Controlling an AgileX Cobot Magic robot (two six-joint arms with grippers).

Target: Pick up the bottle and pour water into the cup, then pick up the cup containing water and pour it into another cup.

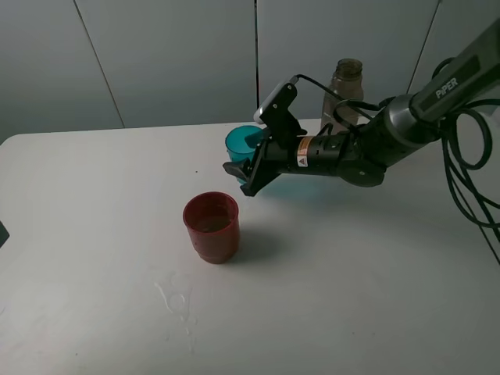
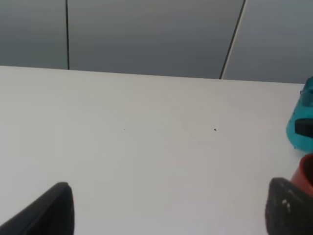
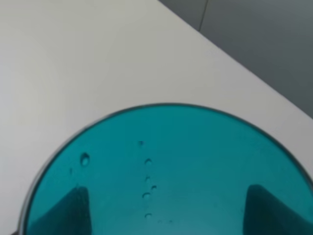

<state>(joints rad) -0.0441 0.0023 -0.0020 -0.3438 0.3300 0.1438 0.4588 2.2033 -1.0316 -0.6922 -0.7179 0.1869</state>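
My right gripper [image 1: 244, 176] is shut on the teal-blue cup [image 1: 243, 144] and holds it tilted above the table, its mouth turned left, just behind and to the right of the red cup [image 1: 211, 227]. The red cup stands upright with a little liquid in it. In the right wrist view the teal cup [image 3: 166, 161] fills the frame, with droplets inside; my right gripper [image 3: 166, 218] shows through its wall. The grey-brown bottle [image 1: 344, 86] stands upright at the back right, behind my right arm. My left gripper [image 2: 171, 220] is open and empty, low over bare table; the teal cup [image 2: 298, 128] and red cup [image 2: 306, 172] show at that view's edge.
A small puddle of spilled water [image 1: 176, 301] lies on the white table [image 1: 94, 234] in front of the red cup. Grey wall panels stand behind the table. Black cables [image 1: 469, 180] hang at the right.
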